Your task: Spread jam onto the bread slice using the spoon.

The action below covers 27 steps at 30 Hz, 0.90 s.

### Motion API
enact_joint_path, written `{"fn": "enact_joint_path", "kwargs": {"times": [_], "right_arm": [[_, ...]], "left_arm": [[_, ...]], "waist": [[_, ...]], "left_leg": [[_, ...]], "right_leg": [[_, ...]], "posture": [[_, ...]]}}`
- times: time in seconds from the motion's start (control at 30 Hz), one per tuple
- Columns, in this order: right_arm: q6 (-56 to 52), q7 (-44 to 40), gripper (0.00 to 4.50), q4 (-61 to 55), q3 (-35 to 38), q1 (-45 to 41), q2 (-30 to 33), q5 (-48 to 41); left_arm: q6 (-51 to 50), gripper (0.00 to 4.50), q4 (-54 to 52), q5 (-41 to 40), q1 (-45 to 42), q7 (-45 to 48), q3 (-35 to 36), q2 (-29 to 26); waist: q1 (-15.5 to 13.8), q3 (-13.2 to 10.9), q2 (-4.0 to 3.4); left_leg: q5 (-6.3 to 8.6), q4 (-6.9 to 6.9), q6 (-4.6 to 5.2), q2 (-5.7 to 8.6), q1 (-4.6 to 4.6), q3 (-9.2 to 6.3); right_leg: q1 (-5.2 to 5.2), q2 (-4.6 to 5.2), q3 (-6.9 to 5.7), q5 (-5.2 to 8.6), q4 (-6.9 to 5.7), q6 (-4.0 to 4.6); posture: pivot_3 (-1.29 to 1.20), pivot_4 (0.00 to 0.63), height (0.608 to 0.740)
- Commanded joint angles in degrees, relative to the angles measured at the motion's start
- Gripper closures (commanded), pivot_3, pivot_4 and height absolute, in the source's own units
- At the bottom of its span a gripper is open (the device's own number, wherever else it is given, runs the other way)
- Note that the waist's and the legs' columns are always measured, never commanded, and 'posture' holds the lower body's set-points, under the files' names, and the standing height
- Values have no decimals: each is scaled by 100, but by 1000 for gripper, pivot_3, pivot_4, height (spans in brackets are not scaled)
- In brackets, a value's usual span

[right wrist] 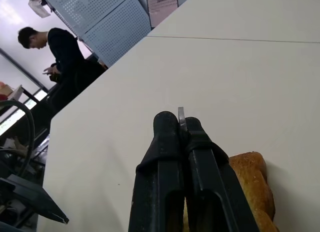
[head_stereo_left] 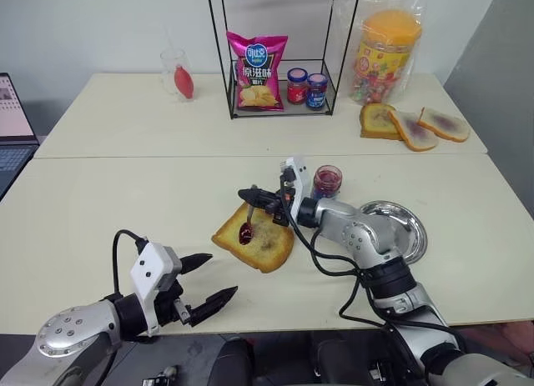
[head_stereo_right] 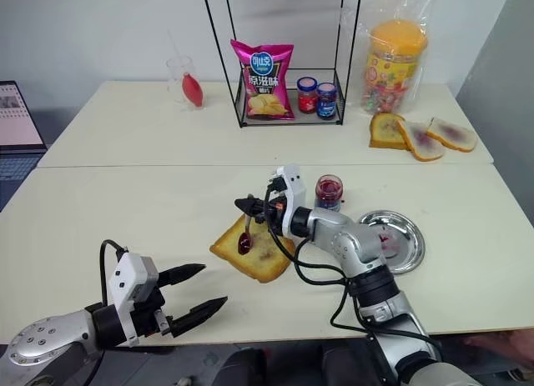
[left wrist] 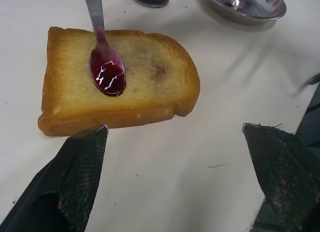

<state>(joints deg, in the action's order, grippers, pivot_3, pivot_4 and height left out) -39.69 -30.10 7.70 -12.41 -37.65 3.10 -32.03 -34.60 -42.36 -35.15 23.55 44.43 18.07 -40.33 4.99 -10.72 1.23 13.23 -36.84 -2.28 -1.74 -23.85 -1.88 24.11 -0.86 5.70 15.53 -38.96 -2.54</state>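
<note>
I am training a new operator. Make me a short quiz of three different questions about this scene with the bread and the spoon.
1. True or false: the right end effector is shut on the spoon.
2. Multiple choice: where is the spoon's jam-filled bowl? A) inside the jam jar B) over the bread slice C) in the metal dish
3. Fill in: the left end effector is ____, with nothing between its fingers.

Key: 1 true; 2 B; 3 open.
</note>
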Motion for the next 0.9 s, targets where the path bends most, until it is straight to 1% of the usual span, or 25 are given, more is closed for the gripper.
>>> {"fn": "enact_joint_path", "kwargs": {"times": [0.03,0.37,0.53,0.67,0.83,0.9], "right_arm": [[220,-54,4489,47,158,-195,4,228],[232,-33,4489,-40,420,-465,-13,354],[69,38,4489,-125,621,-515,-32,296],[-526,303,4489,-323,1100,-599,-175,-174],[-1521,876,4489,-361,1776,-602,-625,-975],[-1757,1084,4489,-241,1900,-561,-816,-1125]], "left_arm": [[55,0,-163,-72,26,15,77,-68],[55,0,-48,-83,-143,117,-52,-184],[47,0,7,-69,-237,155,-95,-203],[59,0,41,-65,-277,182,-125,-216],[29,0,33,-119,-228,254,-123,-251],[20,0,17,-151,-148,278,-63,-252]], "waist": [[0,0,0],[-1,0,0],[-2,0,0],[-2,0,0],[-2,0,0],[2,0,0]], "left_leg": [[0,-1,0,0,0,0],[0,-2,0,1,0,0],[0,-1,0,1,0,1],[0,-1,0,0,0,0],[0,-1,0,-1,0,-2],[0,0,0,-1,0,-3]], "right_leg": [[0,0,0,0,0,0],[-1,0,0,-1,-1,1],[-1,0,0,-1,0,1],[0,0,-1,-1,-1,1],[0,-1,-2,-2,-2,2],[0,-1,-3,-2,-2,2]], "posture": [[0,150,740],[0,150,740],[0,150,740],[0,150,740],[0,150,740],[0,150,740]]}}
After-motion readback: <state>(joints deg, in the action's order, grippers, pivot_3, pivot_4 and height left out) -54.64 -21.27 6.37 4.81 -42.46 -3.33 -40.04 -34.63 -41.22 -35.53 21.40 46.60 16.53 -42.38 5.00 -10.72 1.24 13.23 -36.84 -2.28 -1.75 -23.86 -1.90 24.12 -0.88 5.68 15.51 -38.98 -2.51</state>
